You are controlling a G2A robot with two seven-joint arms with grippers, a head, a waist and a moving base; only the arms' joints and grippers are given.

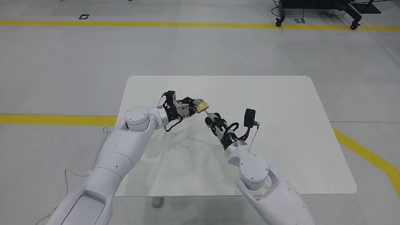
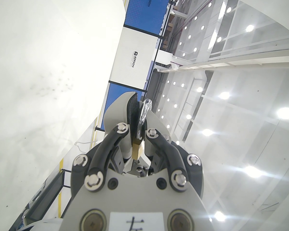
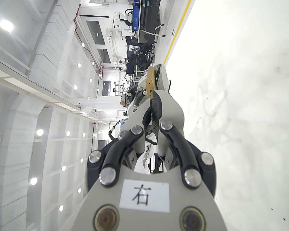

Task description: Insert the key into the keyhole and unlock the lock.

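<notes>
**A:** Where's the lock?

**B:** Small brass padlock [image 1: 201,106] w/ silver shackle [image 2: 144,111] is held up off the white table [image 1: 281,100] in my left fingers [image 2: 118,111]. They're clamped on it, w/ the shackle squeezed btwn them and the brass body nearer my palm.

**A:** And yr right side?

**B:** My right fingers [image 3: 173,111] are pressed together. Their tips are just short of the padlock's end face, where the keyhole [image 3: 149,94] is turned toward them. They pinch something thin, likely a key, that reaches toward the padlock.

**A:** Arms?

**B:** Seen from above, both meet over the table, left of its middle. Left arm comes in from the left side, right arm from the near edge. Fingertips are just beside each other at the padlock.
</notes>
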